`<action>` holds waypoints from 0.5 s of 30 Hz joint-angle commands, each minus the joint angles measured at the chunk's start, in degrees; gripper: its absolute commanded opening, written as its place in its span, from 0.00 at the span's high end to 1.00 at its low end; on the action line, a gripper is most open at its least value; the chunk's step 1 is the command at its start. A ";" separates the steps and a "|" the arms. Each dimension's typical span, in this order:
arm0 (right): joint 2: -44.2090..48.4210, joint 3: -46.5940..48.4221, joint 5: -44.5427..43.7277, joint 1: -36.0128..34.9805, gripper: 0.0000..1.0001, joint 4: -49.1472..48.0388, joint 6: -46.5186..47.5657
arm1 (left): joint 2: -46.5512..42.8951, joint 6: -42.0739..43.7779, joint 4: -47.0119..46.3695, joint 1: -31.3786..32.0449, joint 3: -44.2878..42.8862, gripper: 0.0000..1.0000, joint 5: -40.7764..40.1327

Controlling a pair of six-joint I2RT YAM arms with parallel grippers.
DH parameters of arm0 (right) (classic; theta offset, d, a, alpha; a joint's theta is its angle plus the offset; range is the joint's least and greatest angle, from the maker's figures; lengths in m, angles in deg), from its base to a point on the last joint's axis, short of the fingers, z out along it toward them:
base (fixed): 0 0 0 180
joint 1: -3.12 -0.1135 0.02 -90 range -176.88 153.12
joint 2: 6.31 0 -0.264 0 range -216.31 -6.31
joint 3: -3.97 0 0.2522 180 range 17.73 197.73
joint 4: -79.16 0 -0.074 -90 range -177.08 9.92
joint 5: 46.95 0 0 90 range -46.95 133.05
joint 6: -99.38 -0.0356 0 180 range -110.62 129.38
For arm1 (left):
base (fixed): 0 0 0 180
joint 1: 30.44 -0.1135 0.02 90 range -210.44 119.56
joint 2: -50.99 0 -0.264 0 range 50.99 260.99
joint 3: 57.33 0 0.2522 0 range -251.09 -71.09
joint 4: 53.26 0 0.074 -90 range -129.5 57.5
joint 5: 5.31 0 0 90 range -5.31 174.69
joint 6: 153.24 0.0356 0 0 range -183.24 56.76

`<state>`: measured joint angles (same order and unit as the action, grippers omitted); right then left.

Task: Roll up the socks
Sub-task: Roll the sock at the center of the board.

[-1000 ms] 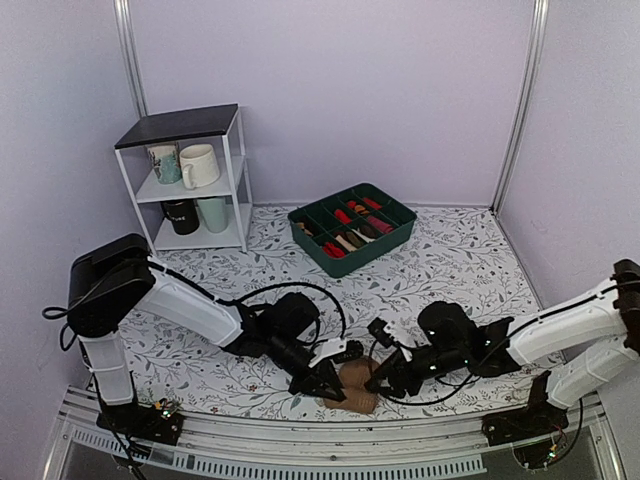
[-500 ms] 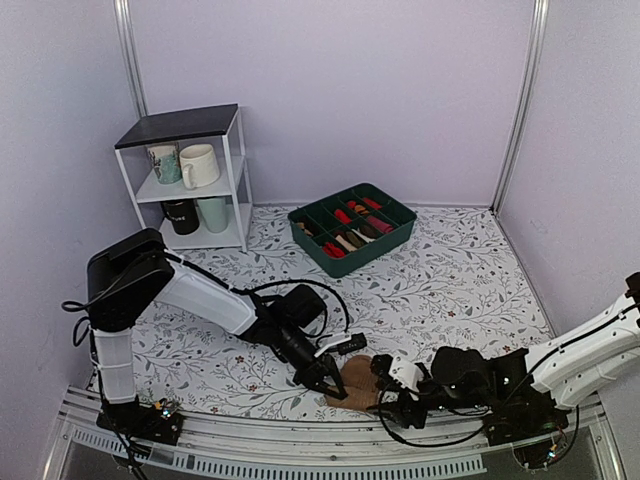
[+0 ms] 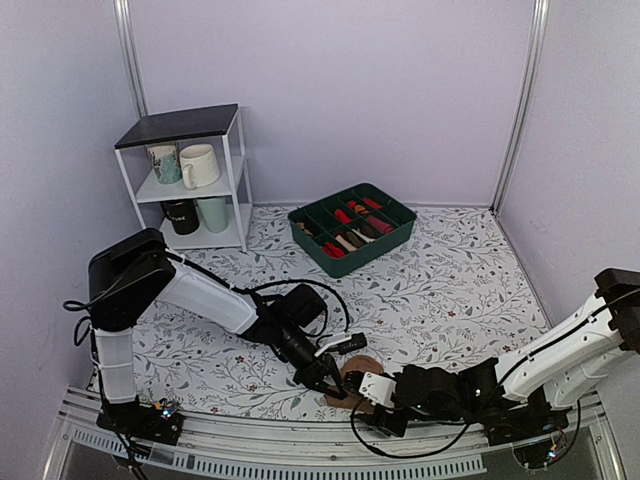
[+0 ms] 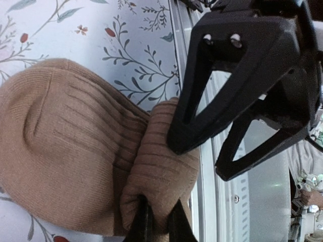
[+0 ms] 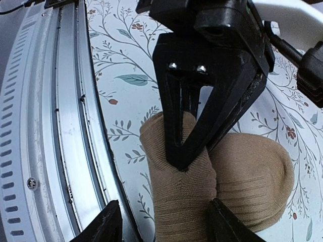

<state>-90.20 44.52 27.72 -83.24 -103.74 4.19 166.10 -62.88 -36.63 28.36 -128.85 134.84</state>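
The socks (image 3: 351, 373) are a tan-brown knit bundle lying at the table's near edge, next to the rail. In the left wrist view the socks (image 4: 65, 151) show a rounded body and a ribbed fold. My left gripper (image 4: 159, 224) is shut on that fold, and it also shows in the top view as the left gripper (image 3: 330, 380). My right gripper (image 5: 166, 227) stands open, one finger on each side of the ribbed part of the socks (image 5: 184, 201), not pressing it. In the top view the right gripper (image 3: 364, 397) lies low by the rail.
A metal rail (image 5: 60, 126) runs right beside the socks along the table's near edge. A green divided bin (image 3: 352, 228) holding other rolled socks sits at the back centre. A white shelf (image 3: 195, 180) with mugs stands at the back left.
My right arm has dropped low toward the rail and swung left around the socks, and its jaws have widened. The left gripper has kept its pinch.
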 commanded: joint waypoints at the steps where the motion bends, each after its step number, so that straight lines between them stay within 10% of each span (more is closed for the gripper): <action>1: -2.40 0.91 -1.65 -0.38 0.44 3.66 -2.13 | 5.08 -0.48 10.52 0.17 3.35 1.00 -7.74; 11: -9.96 3.82 -1.16 -0.38 0.65 8.60 -7.03 | 4.94 -0.80 9.58 0.09 3.11 1.00 -8.33; 15: -11.36 3.65 1.07 -0.38 0.81 9.58 -10.20 | 2.81 -1.23 6.84 -0.28 3.63 0.78 -9.71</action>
<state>-97.15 48.89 22.97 -83.24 -100.92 -1.50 166.19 -63.40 -36.76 28.04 -128.74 135.17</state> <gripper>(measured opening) 0.244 0.126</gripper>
